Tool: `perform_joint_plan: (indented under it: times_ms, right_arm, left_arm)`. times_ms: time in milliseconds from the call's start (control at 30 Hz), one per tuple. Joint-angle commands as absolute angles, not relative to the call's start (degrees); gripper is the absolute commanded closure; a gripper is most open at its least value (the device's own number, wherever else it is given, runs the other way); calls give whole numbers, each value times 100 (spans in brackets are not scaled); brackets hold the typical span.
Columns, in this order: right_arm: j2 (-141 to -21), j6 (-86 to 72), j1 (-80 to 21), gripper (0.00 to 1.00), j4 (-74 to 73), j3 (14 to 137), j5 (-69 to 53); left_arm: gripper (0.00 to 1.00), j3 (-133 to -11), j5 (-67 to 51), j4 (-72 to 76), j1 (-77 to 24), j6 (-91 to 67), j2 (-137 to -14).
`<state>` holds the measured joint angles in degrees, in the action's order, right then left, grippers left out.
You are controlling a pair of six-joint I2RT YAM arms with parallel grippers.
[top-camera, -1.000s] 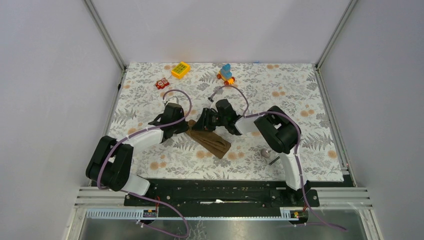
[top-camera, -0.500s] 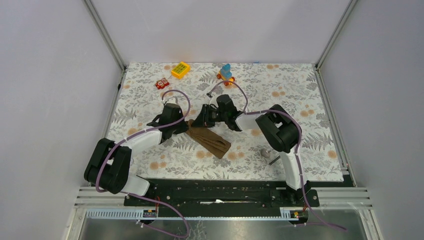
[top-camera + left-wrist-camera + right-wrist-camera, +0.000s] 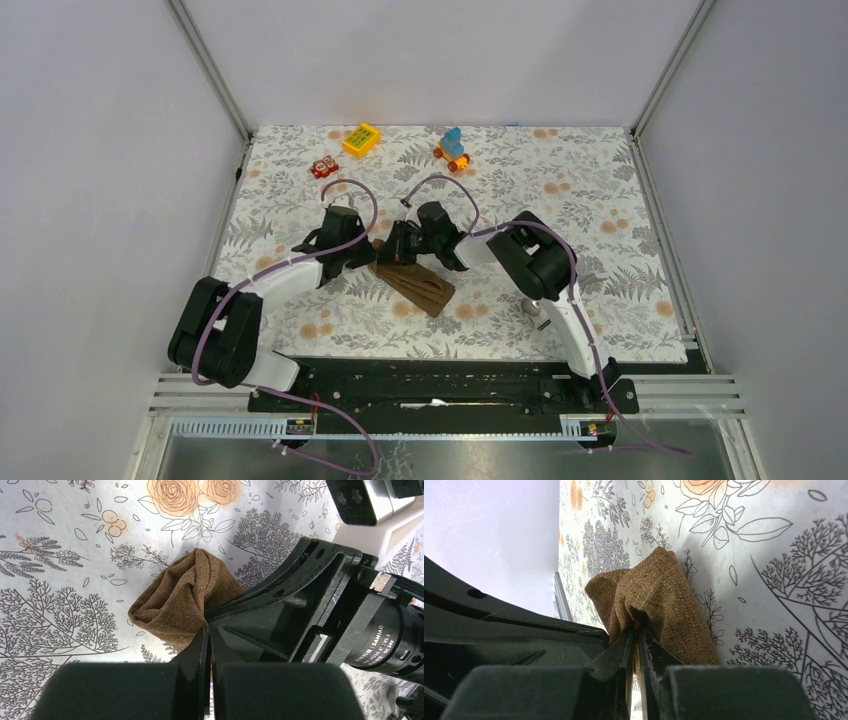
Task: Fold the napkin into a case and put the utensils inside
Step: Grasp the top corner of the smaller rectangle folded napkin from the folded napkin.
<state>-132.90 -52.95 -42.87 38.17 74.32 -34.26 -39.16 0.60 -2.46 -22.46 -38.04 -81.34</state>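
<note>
The right gripper (image 3: 636, 635) slides closer to the left gripper (image 3: 207, 632), its jaws narrowing onto the napkin (image 3: 420, 287), whose cloth bunches up shorter.

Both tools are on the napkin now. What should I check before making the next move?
1. Left tool shut on the napkin edge: ok.
2. Right tool pinching a fold of the napkin: ok.
3. Napkin folded into a narrow strip on the tablecloth: ok.
4. Open pocket in it: cannot tell, no opening shows.
5. Spoon free to pick up: not ok, it lies partly under the right arm.
6. Yellow block away from the napkin: ok, near the far edge.
</note>
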Motion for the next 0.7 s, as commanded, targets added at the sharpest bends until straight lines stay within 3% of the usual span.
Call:
perform_joint_plan:
  times_ms: [0,167,267,467,667]
  right_arm:
    - [-13360,-4954,-4337,87,3417,7374,-2899]
    - [-12568,-5078,-3872,71,3637,6702,-3534]
    - [-12250,-4962,-3741,68,3623,6516,-3758]
    - [-12381,-4946,-3737,90,3697,6736,-3961]
    - [-12583,-5113,-3761,92,3841,6872,-3940]
  left_arm:
    - [100,-3880,-151,187,-2268,-4083,-7817]
    - [100,-3802,230,9,-2200,-3894,-7697]
    - [100,-3740,241,-124,-2139,-3853,-7659]
    - [100,-3764,107,-97,-2135,-3858,-7676]
    - [100,-3889,31,-134,-2135,-3859,-7792]
